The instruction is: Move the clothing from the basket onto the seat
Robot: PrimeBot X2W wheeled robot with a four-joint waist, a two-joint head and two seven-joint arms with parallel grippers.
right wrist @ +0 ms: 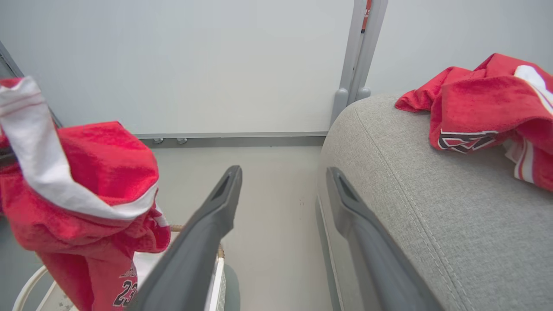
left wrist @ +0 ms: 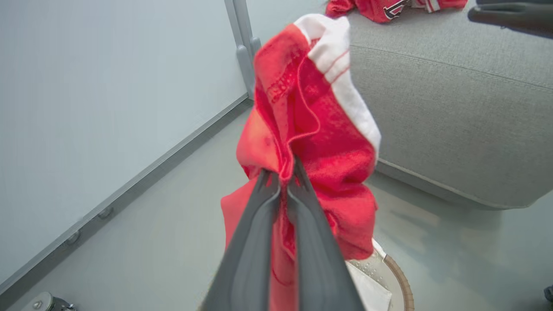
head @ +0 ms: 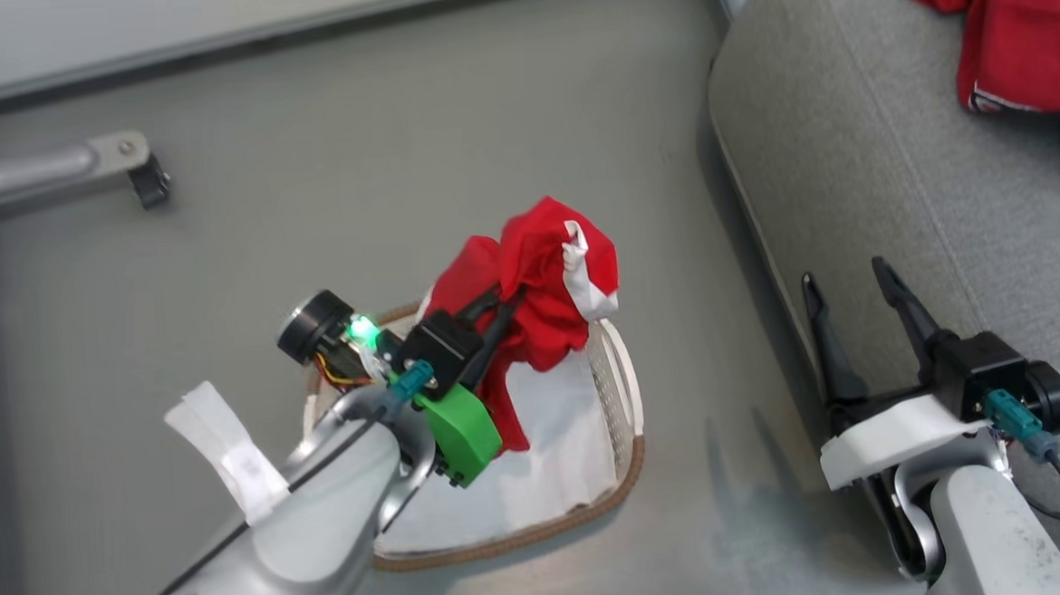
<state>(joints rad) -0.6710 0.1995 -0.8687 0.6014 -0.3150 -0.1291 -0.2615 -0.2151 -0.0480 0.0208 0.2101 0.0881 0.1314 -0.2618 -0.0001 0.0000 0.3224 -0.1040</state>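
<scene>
Red jersey [head: 543,283] lifted clear above the basket [head: 542,525], pinched in the left gripper [head: 505,297]

Jersey hangs bunched from the left fingers, which are clamped tight on a gathered fold mid-cloth. Its lower end dangles over the white cloth [head: 556,441] lying in the basket, white trim flops over the top, and a number 23 shows near the low hem in the right wrist view. Soft, light, limp stuff: likely to drape and swing rather than slip, and the fold looks a sound hold, though the dangling tail could snag on the basket. Second red garment [head: 1015,36] lies on the far part of the seat [head: 897,206], which stands to the right across bare floor [head: 308,209]. Right gripper [head: 844,274] is spread, holding nothing, at the seat's near edge
</scene>
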